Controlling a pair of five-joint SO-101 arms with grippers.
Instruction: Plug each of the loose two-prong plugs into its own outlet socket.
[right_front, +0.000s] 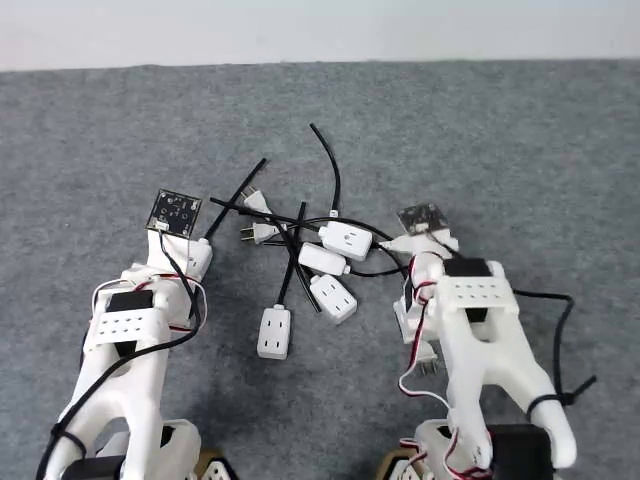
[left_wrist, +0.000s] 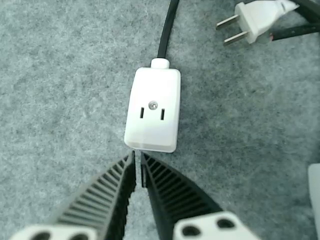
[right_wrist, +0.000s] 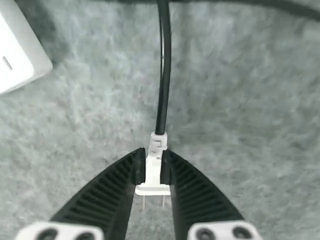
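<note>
My left gripper (left_wrist: 136, 157) is shut with nothing between its fingers, and its tips rest against the near edge of a white outlet socket (left_wrist: 152, 111) whose black cord leads away. A loose two-prong plug (left_wrist: 254, 19) lies beyond that socket. My right gripper (right_wrist: 152, 161) is shut on another white two-prong plug (right_wrist: 153, 189), prongs toward the camera and black cord (right_wrist: 163, 75) running away over the carpet. From above, that plug's prongs (right_front: 428, 365) stick out beside the right arm. Two loose plugs (right_front: 262, 233) lie in the central tangle.
Several white sockets (right_front: 345, 238) (right_front: 274, 332) on black cords lie tangled between the arms on the grey carpet (right_front: 500, 140). Another socket's corner (right_wrist: 12, 55) sits near my right gripper. The carpet farther back and out to both sides is bare.
</note>
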